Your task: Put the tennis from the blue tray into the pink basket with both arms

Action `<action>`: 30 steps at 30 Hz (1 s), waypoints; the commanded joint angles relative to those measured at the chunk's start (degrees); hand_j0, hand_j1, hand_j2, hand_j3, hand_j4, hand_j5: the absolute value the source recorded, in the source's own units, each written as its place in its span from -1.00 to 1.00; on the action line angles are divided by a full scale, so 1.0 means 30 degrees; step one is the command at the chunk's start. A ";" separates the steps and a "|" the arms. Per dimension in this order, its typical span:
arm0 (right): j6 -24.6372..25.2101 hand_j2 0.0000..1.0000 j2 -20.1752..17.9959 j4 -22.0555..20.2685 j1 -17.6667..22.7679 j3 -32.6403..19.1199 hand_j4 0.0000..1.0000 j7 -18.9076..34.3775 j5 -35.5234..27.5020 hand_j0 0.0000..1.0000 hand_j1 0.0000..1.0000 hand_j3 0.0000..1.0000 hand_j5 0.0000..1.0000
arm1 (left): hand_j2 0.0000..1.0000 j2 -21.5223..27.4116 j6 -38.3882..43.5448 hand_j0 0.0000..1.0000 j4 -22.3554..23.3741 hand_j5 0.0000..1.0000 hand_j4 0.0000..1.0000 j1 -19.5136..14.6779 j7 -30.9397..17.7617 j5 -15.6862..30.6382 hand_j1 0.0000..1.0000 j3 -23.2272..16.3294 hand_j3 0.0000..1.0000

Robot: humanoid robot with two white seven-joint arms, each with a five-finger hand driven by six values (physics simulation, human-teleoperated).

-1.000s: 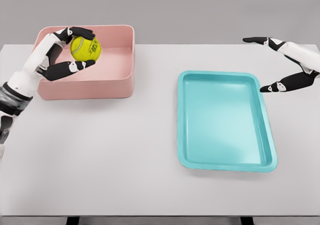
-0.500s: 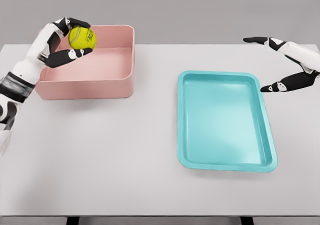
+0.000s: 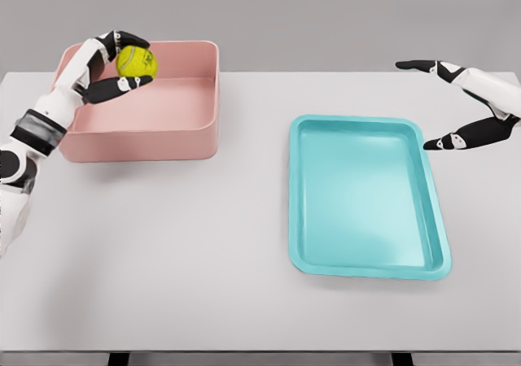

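Observation:
A yellow-green tennis ball (image 3: 136, 61) is held above the pink basket (image 3: 187, 138), over its back left part. My left hand (image 3: 118, 63) is shut on the ball, dark fingers above and thumb below. The blue tray (image 3: 366, 195) lies on the right half of the table and holds nothing. My right hand (image 3: 444, 106) hovers open just past the tray's far right corner, its fingers spread wide apart.
White table (image 3: 187, 260) carries only the basket at the back left and the tray at the right. A broad bare stretch of table lies between them and toward the front edge.
My left hand has carried the ball up and back toward the basket's far left corner. The right hand has stayed where it was.

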 commanded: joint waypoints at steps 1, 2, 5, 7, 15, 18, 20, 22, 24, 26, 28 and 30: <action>0.0046 1.00 -0.0067 -0.0017 0.0000 -0.0004 1.00 -0.0009 -0.0139 1.00 1.00 1.00 1.00 | 0.13 -0.0342 0.0013 0.13 0.0927 0.13 0.13 0.0000 -0.0272 0.0033 0.13 -0.0027 0.13; 0.0046 1.00 -0.0067 0.0012 0.0000 -0.0004 1.00 -0.0009 -0.0139 1.00 1.00 1.00 1.00 | 0.13 -0.0371 0.0013 0.13 0.0927 0.13 0.13 -0.0029 -0.0272 0.0033 0.13 -0.0056 0.13; 0.0046 1.00 -0.0067 0.0012 0.0000 -0.0004 1.00 -0.0009 -0.0139 1.00 1.00 1.00 1.00 | 0.33 -0.0576 0.0013 0.33 0.1161 0.33 0.33 -0.0147 -0.0272 -0.0377 0.33 -0.0027 0.33; 0.0046 1.00 -0.0067 -0.0018 0.0000 -0.0004 1.00 -0.0009 -0.0139 1.00 1.00 1.00 1.00 | 0.84 -0.0635 -0.0016 0.84 0.1367 0.84 0.84 -0.0264 -0.0272 -0.0465 0.84 -0.0027 0.84; 0.0046 1.00 -0.0067 -0.0018 0.0000 -0.0004 1.00 -0.0009 -0.0139 1.00 1.00 1.00 1.00 | 0.99 -0.0430 -0.0192 0.99 0.1045 0.99 0.99 -0.0263 -0.0272 -0.0377 0.99 0.0149 0.99; 0.0046 1.00 -0.0097 -0.0018 0.0000 -0.0004 1.00 -0.0009 -0.0139 1.00 1.00 1.00 1.00 | 0.99 -0.0225 -0.0397 0.99 -0.0799 0.99 0.99 -0.0088 -0.0330 -0.0260 0.99 0.0295 0.99; 0.0016 1.00 -0.0097 -0.0018 0.0029 -0.0004 1.00 -0.0009 -0.0139 1.00 1.00 1.00 1.00 | 0.99 0.0331 -0.0807 0.99 -0.2293 0.99 0.99 0.0263 -0.0359 -0.0201 0.99 0.0442 0.99; 0.0016 1.00 -0.0097 -0.0076 0.0059 0.0025 1.00 -0.0009 -0.0110 1.00 1.00 1.00 1.00 | 0.99 0.0888 -0.1890 0.99 -0.3758 0.99 0.99 0.1141 -0.0360 0.0150 0.99 0.1143 0.99; 0.0016 1.00 -0.0126 -0.0076 0.0059 -0.0004 1.00 -0.0009 -0.0139 1.00 1.00 1.00 1.00 | 0.99 0.1415 -0.3033 0.99 -0.5398 0.99 0.99 0.2401 -0.0360 0.0385 0.99 0.2286 0.99; 0.0016 1.00 -0.0214 -0.0223 0.0059 -0.0004 1.00 -0.0009 -0.0139 1.00 1.00 1.00 1.00 | 0.99 0.1592 -0.3158 0.99 -0.6454 0.99 0.99 0.3719 -0.0389 0.0735 0.99 0.3224 0.99; -0.0013 1.00 -0.0243 -0.0223 0.0088 -0.0004 1.00 -0.0009 -0.0139 1.00 1.00 1.00 1.00 | 0.99 0.2704 -0.3158 0.99 -0.7275 0.99 0.99 0.4424 -0.0389 0.1380 0.99 0.3342 0.99; -0.0013 1.00 -0.0390 -0.0252 0.0117 -0.0121 1.00 -0.0009 -0.0139 1.00 1.00 1.00 1.00 | 0.99 0.3085 -0.3158 0.99 -0.7510 0.99 0.99 0.5302 -0.0360 0.1850 0.99 0.3372 0.99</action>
